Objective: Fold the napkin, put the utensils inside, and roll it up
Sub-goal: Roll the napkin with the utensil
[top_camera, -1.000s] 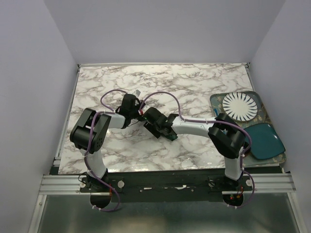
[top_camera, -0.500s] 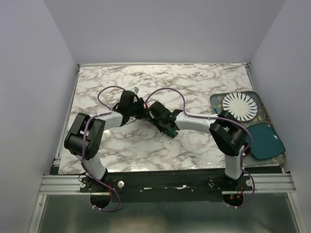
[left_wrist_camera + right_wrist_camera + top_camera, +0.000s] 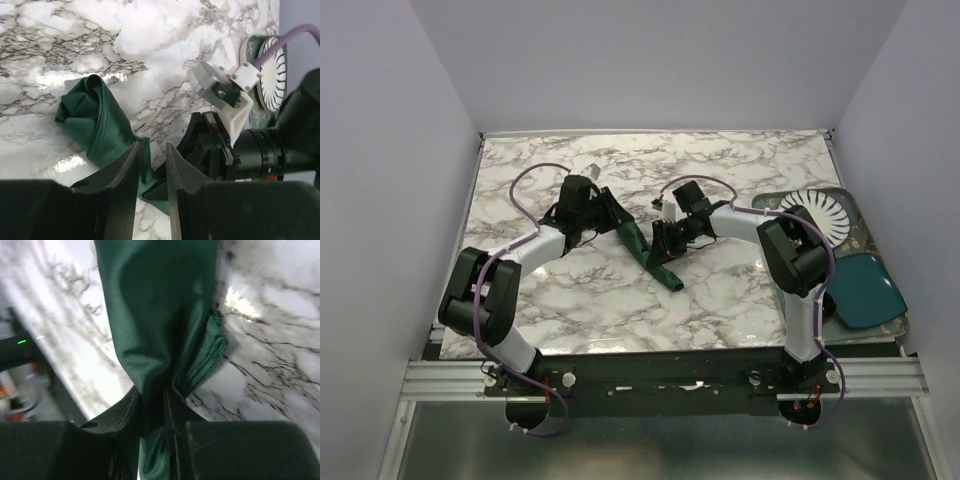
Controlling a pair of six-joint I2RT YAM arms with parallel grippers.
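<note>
One grip on napkin [image 3: 95,125] — right tool; left tool [image 3: 151,155] empty.

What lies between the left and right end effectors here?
The napkin: a bunched green strip runs from under the left end effector, with nothing between its fingers, to the right end effector, which pinches it. The top view shows the span.

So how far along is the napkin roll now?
Done: the napkin is gathered into a long, loose bundle. In hand: only the right hand pinches it; the left hand is empty. Remaining: tightening the roll; no fork shows, so whether it's inside I can't tell.
</note>
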